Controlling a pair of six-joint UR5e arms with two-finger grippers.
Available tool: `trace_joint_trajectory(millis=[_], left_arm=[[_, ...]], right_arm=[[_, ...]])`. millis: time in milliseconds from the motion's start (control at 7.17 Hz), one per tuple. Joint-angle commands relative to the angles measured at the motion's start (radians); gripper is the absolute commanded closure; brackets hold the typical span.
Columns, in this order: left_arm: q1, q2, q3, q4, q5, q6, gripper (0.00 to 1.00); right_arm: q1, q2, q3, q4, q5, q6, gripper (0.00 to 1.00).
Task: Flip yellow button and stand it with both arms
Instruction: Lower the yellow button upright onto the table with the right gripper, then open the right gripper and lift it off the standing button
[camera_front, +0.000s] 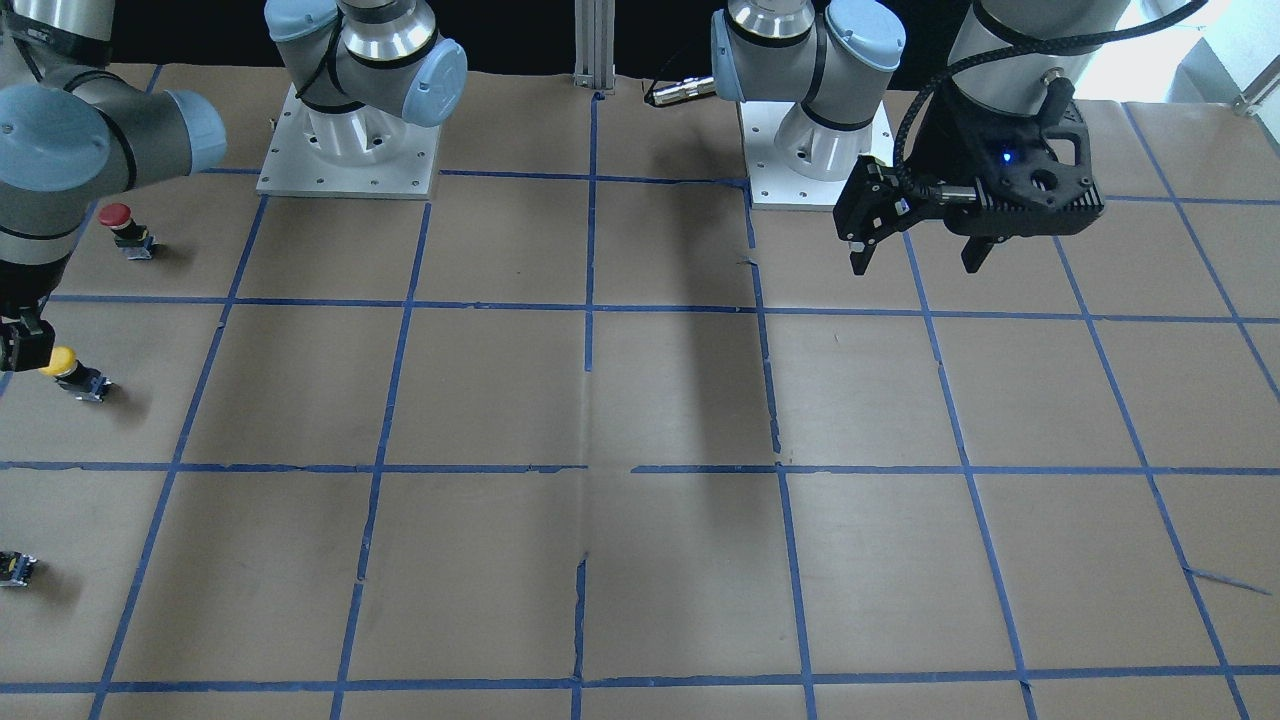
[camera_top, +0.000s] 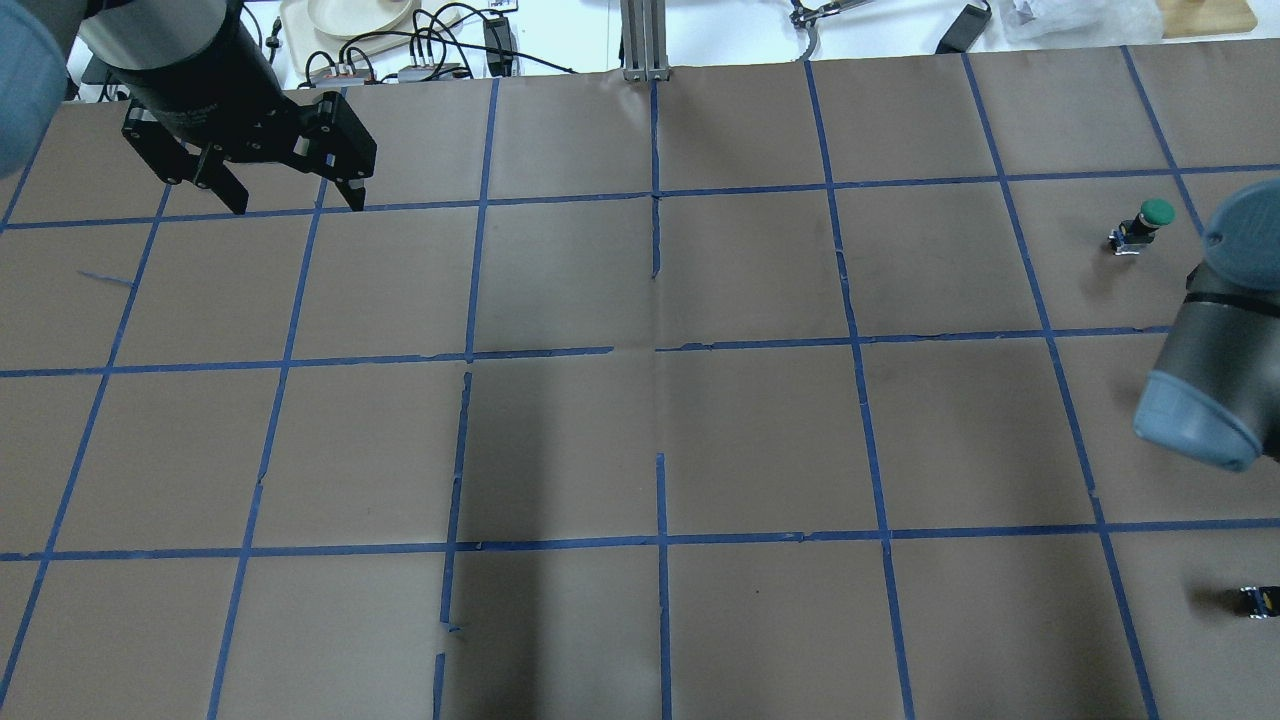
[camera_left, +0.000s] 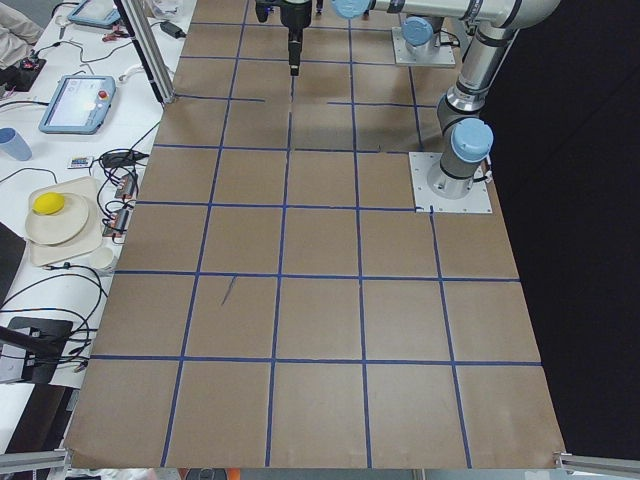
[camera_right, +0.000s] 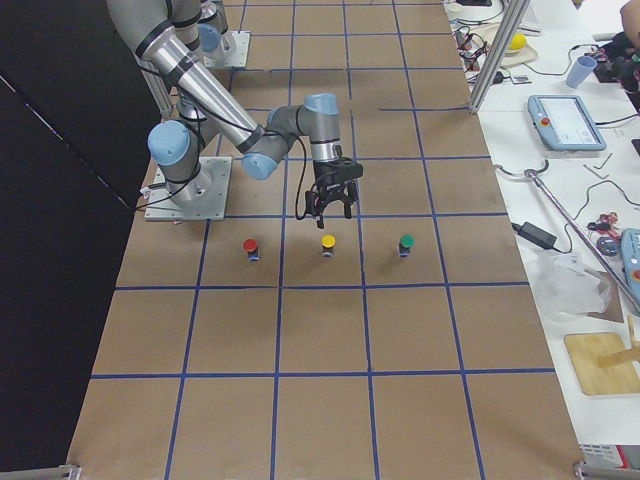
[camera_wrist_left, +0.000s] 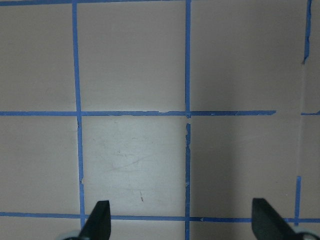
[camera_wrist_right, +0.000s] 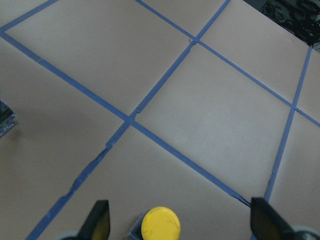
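The yellow button (camera_wrist_right: 160, 224) stands cap up on the brown paper. It also shows at the left edge of the front-facing view (camera_front: 62, 361) and in the exterior right view (camera_right: 327, 242). My right gripper (camera_wrist_right: 181, 221) is open and hovers well above the button. The cap shows between the fingertips (camera_wrist_right: 98, 220), nearer the view's left one, and nothing touches it. The right gripper also shows in the front-facing view (camera_front: 22, 345) and in the exterior right view (camera_right: 330, 203). My left gripper (camera_top: 290, 197) is open and empty, high over the far left of the table. It also shows in the front-facing view (camera_front: 915, 255) and in its own wrist view (camera_wrist_left: 181, 220).
A red-capped button (camera_front: 116, 216) and a green-capped button (camera_top: 1153, 213) stand on either side of the yellow one. The red-capped button's base (camera_top: 1260, 600) lies near the table's front right. The right arm's wrist (camera_top: 1205, 400) hides the yellow button from overhead.
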Motion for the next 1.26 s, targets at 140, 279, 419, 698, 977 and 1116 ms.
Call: trace_joint_trajectory(millis=[140, 279, 419, 698, 977, 1116], left_arm=[[0.000, 0.016, -0.015, -0.011, 0.000, 0.000, 0.00], [0.000, 0.012, -0.014, -0.010, -0.002, 0.000, 0.00], [0.000, 0.004, -0.003, -0.010, -0.002, 0.000, 0.00], [0.000, -0.016, 0.009, -0.005, -0.030, 0.000, 0.00], [0.004, -0.011, 0.018, -0.017, -0.046, 0.000, 0.00], [0.006, -0.013, 0.029, -0.028, -0.046, 0.000, 0.00]], right_arm=[[0.039, -0.055, -0.272, 0.635, 0.206, -0.011, 0.00], [0.048, -0.065, -0.340, 0.842, 0.306, -0.017, 0.00], [0.071, -0.068, -0.412, 0.942, 0.381, -0.066, 0.00], [0.229, -0.081, -0.552, 1.143, 0.390, -0.089, 0.00], [0.445, -0.110, -0.592, 1.190, 0.412, -0.083, 0.00], [0.497, -0.108, -0.583, 1.190, 0.448, -0.088, 0.00]])
